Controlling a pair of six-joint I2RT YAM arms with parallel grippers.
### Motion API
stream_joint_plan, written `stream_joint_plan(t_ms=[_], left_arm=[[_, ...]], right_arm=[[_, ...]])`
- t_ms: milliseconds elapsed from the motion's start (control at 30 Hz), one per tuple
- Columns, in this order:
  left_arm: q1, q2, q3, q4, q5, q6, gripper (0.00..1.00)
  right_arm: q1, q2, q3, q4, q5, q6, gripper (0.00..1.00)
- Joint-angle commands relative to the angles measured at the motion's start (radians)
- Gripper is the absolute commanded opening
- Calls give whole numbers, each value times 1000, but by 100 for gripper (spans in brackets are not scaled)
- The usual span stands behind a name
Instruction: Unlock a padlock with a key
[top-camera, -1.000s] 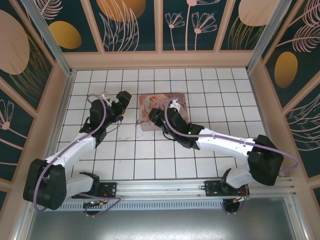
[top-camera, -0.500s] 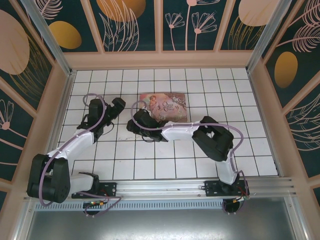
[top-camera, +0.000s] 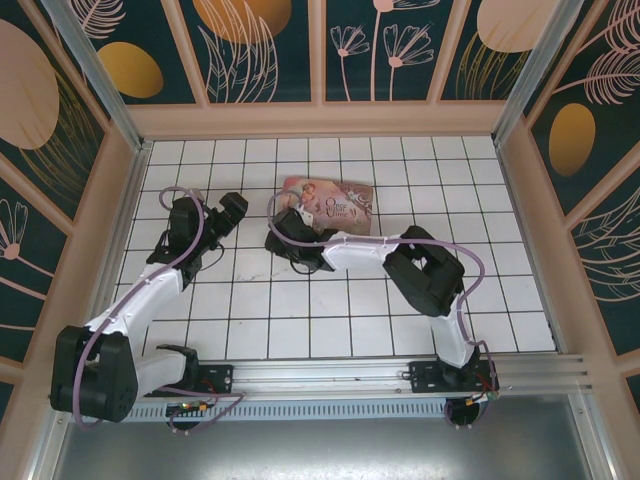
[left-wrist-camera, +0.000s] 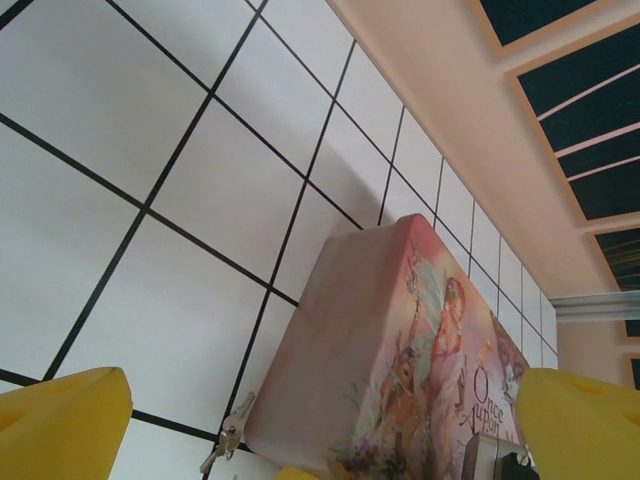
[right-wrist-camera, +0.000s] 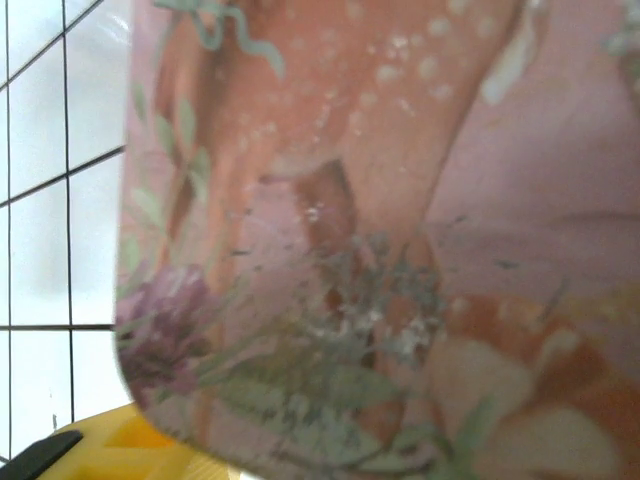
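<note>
tin box (left-wrist-camera: 400, 340): lid reads "Once" | key (left-wrist-camera: 226, 441): beside box corner

Right pincer (top-camera: 277, 222) at pink tin's (top-camera: 342, 203) edge, left pincer (top-camera: 233, 208) apart.

The right tool (top-camera: 278, 222) has slid left to the near left corner of the pink tin (top-camera: 340, 203), and its arm is now folded back. The pink tin has turned a little. The left tool (top-camera: 232, 207) has pulled back.
</note>
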Motion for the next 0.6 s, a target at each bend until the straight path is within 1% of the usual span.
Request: stream_joint_plan(t_ms=[0,167,267,367,567], left_arm=[[5,-28,12,4,27,-11,99],[5,-49,18,-9,27,-10,98],[8,-65,23,-26,8,-10,99],[21,-86,38,-59,-15,-10,99],[40,-122,78,-100,-30,13,99]], right_arm=[[20,-33,60,-69,63,-16,46],[91,24,244,-176,96,-60,46],[104,71,338,-216,97,-65,46],[90,122,403,-246,83,-54,46],[47,189,464,-238,78,-45,46]])
